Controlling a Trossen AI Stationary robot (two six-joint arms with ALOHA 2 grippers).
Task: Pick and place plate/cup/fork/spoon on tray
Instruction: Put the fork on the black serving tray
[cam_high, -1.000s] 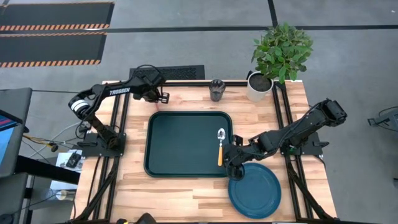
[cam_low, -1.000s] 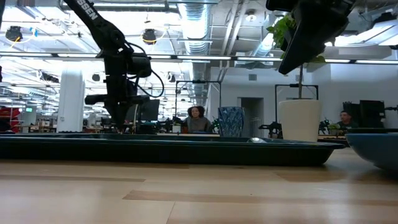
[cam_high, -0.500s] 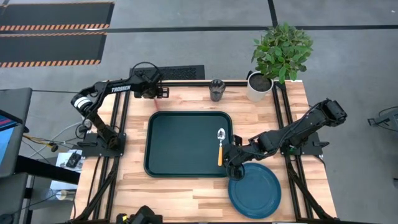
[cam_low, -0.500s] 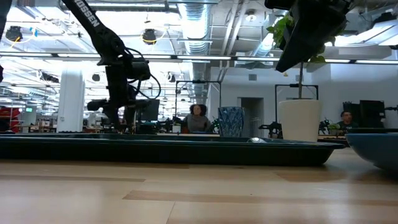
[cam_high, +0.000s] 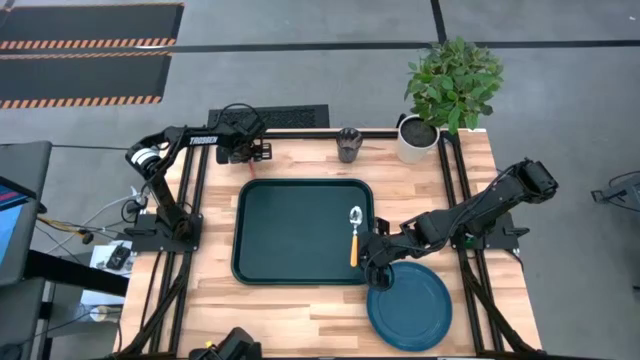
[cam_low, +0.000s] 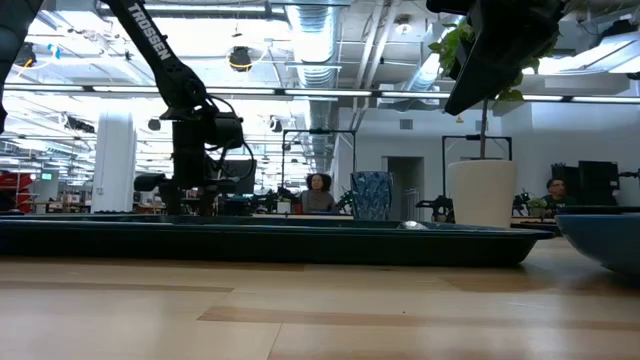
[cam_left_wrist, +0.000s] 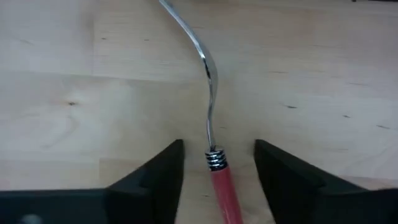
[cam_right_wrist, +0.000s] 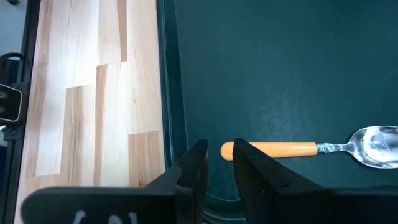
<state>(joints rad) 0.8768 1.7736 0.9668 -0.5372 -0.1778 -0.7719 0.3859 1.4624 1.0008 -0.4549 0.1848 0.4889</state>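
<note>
The fork (cam_left_wrist: 214, 155) lies on the bare wood at the table's far left, its red handle between the open fingers of my left gripper (cam_left_wrist: 217, 149), which touch nothing. From above, that gripper (cam_high: 252, 160) stands just beyond the dark green tray (cam_high: 290, 230). The orange-handled spoon (cam_high: 354, 235) lies on the tray's right part. My right gripper (cam_right_wrist: 221, 146) hovers over the tray's near right corner, fingers narrowly apart with nothing between them. The blue plate (cam_high: 410, 310) rests on the table at the near right. The cup (cam_high: 348, 143) stands at the far edge.
A white pot with a green plant (cam_high: 418, 140) stands at the far right corner. Bare wood (cam_high: 210, 300) lies left of and in front of the tray. The room behind the table holds people seated at desks (cam_low: 316, 192).
My left gripper has sunk a little toward the table at the far left and its fingers have spread apart, while the arm's elbow has swung inward. My right gripper, the spoon and the plate have kept still.
</note>
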